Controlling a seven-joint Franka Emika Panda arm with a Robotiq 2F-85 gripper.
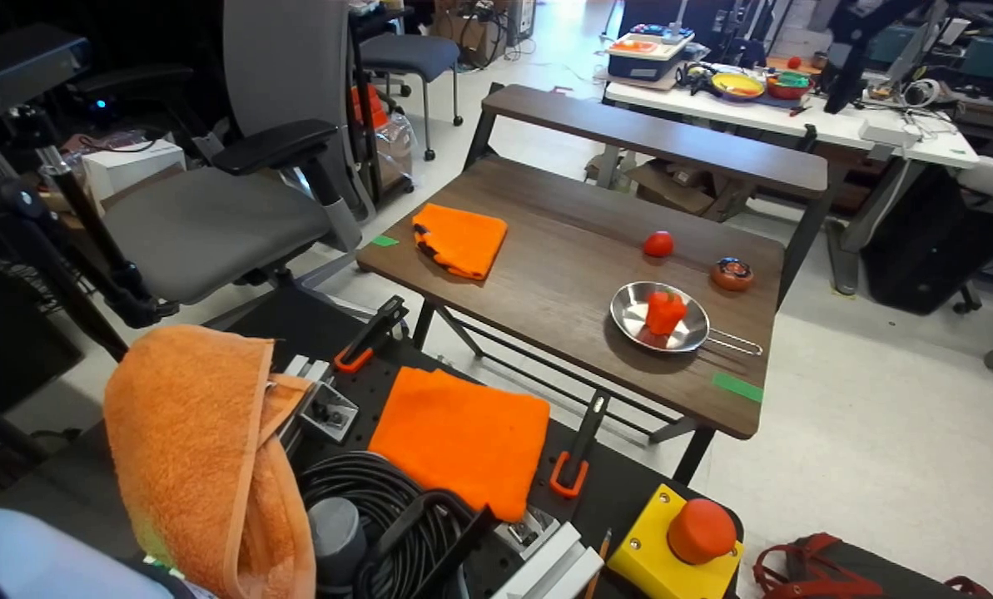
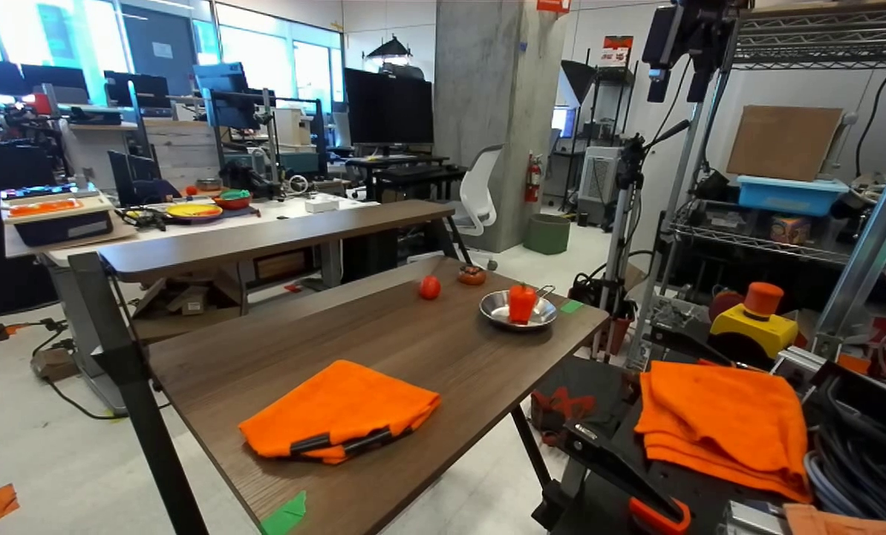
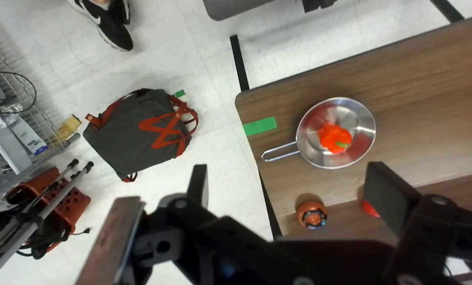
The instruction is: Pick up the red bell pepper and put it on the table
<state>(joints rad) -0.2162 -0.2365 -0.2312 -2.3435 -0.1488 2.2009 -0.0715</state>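
Observation:
The red bell pepper, with a green stem, sits upright in a shallow steel pan in both exterior views (image 1: 664, 314) (image 2: 521, 304) and the wrist view (image 3: 332, 135). The steel pan (image 1: 628, 313) (image 2: 496, 315) (image 3: 356, 113) has a wire handle and stands near one end of the brown table (image 1: 563, 258) (image 2: 383, 338) (image 3: 421, 114). My gripper (image 3: 289, 174) is open and empty in the wrist view, its fingers wide apart. It is high above the table, and the pepper lies beyond the fingertips. In an exterior view the gripper (image 2: 678, 85) hangs at the top right.
A red ball-like item (image 1: 658, 244) (image 2: 430, 287) and a brownish-red round item (image 1: 731, 274) (image 2: 472, 276) (image 3: 309, 211) stand near the pan. A folded orange cloth (image 1: 467, 237) (image 2: 346, 409) lies at the table's other end. A raised shelf (image 1: 654, 133) (image 2: 279, 239) runs along one long side.

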